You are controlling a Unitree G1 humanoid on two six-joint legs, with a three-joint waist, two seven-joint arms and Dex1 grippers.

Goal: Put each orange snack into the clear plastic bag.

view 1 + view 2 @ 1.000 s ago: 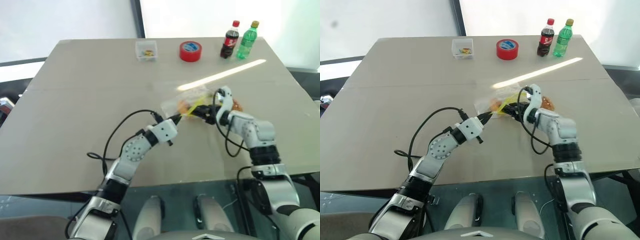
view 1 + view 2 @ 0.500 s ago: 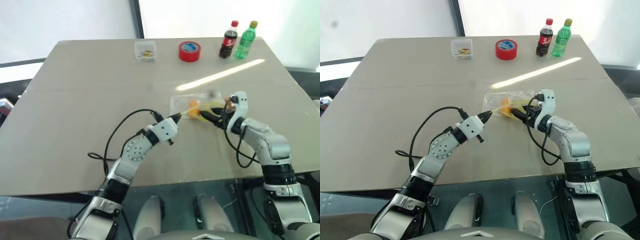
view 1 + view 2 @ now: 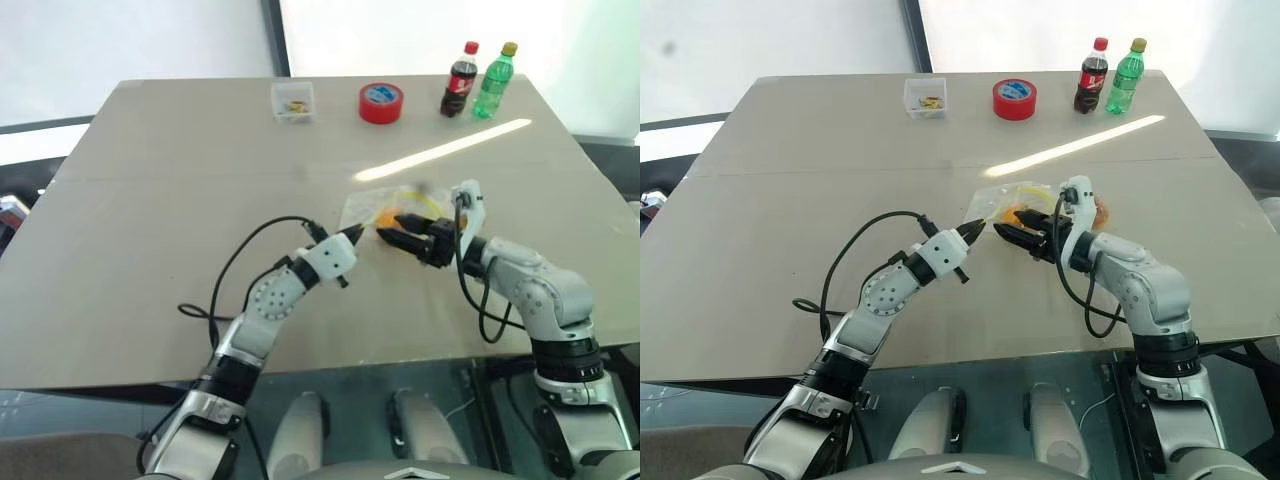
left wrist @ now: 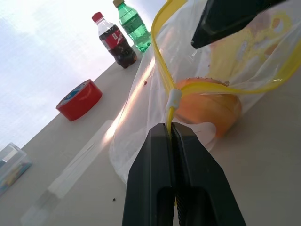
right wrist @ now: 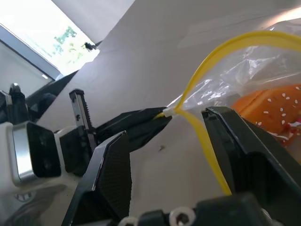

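The clear plastic bag [image 3: 365,207] lies crinkled at the table's middle, its yellow strip [image 4: 165,52] forming an open mouth. My left gripper [image 3: 357,232] is shut on the corner of that strip, by the small white slider [image 4: 173,98]. One orange snack [image 4: 207,103] sits inside the bag just behind the mouth. My right gripper [image 3: 390,228] stands open right at the mouth, pointing toward the left gripper, with nothing held between its fingers [image 5: 110,174]. A second orange snack [image 3: 1101,211] lies on the table behind the right wrist.
Along the far edge stand a small clear box [image 3: 292,100], a red tape roll [image 3: 380,102], a cola bottle [image 3: 458,80] and a green bottle [image 3: 495,80]. A bright strip of light crosses the table [image 3: 150,200] behind the bag.
My right gripper has moved toward the left gripper and risen a little. The left gripper has held still on the strip.
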